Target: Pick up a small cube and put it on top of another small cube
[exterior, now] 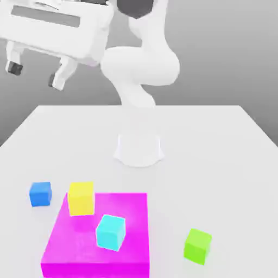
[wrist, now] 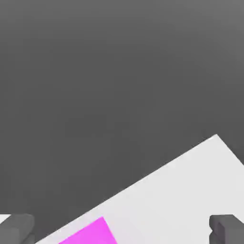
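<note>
Nothing is yet grasped: the gripper [exterior: 35,73] is held high at the exterior view's upper left, fingers apart and empty, while the small bright blue cube [exterior: 40,194] rests untouched on the white surface [exterior: 217,141] at lower left.

Standing on one white table [exterior: 228,136]: four small cubes and one large block. Counting the small cubes by colour: one bright blue cube [exterior: 40,194], one yellow cube [exterior: 81,197], one cyan cube [exterior: 111,232], one green cube [exterior: 197,246]. Counting the large blocks: one magenta block [exterior: 81,247], flat and square. Reaching over the scene: one white arm [exterior: 142,70], carrying one two-finger gripper [exterior: 36,74] with two dark fingertips [exterior: 14,67].
</note>
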Controlling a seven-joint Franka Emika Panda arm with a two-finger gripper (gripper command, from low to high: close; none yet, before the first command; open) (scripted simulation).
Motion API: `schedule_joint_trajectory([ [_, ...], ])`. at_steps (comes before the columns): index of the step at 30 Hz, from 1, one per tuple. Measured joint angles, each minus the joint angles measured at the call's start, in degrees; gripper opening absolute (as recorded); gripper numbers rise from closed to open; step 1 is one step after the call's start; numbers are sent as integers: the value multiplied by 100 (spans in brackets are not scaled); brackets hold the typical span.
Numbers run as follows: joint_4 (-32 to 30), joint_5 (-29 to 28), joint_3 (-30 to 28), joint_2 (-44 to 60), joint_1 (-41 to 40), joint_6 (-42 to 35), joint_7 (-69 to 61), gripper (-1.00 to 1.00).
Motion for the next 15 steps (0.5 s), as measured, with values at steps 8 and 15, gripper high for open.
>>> schedule_joint_trajectory([
  [8,-432,-410,-231,840,-715,434,803,0],
  [15,-828,-466,-578,1508,-1178,876,1288,0],
])
